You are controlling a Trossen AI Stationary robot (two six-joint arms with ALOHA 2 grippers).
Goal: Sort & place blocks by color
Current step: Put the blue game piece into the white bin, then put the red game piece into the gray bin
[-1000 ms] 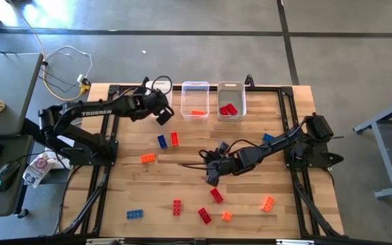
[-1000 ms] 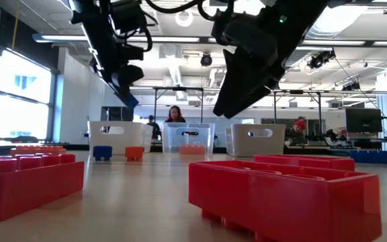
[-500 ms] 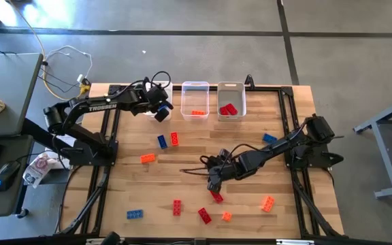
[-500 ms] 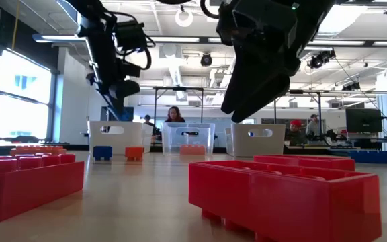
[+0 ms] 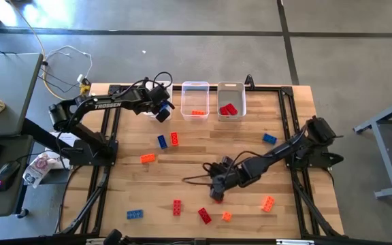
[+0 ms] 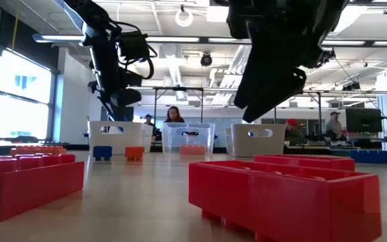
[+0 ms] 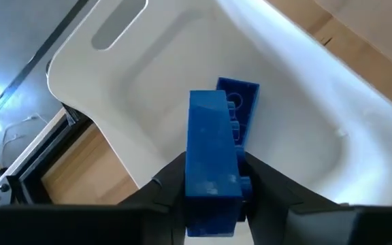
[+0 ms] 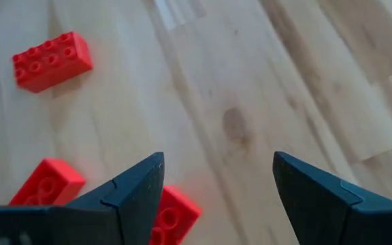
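My left gripper [image 5: 160,109] is shut on a blue block [image 7: 209,150] and hovers over the left white bin [image 7: 148,88], where another blue block [image 7: 242,95] lies. In the low view, that gripper [image 6: 117,106] hangs above the left bin [image 6: 116,138]. My right gripper [image 5: 216,189] is open, low over a red block [image 5: 217,197] in the table's near middle. Its fingertips [image 8: 216,197] frame bare wood, with red blocks [image 8: 52,60] [image 8: 46,185] [image 8: 175,214] beside one finger. The middle bin [image 5: 195,88] holds an orange block [image 5: 197,112] and the right bin [image 5: 231,87] a red one [image 5: 229,109]. My left gripper pinches the blue block between its two fingers [image 7: 172,187], gripping the end nearest the wrist [image 7: 209,190]. The fingers point down into the bin from above. The block is lifted clear, standing out past the fingertips with its studs [image 7: 237,136] turned sideways.
Loose blocks lie about the table: blue [image 5: 161,141], red [image 5: 175,139], orange [image 5: 147,158], blue [image 5: 269,139], orange [image 5: 268,203], red [image 5: 177,207], red [image 5: 203,216], orange [image 5: 226,216], blue [image 5: 135,214]. People stand in the room beyond the table.
My left gripper has lowered the blue block a little above the left bin. My right gripper has moved toward the near edge, closing on the red block, with its fingers open.
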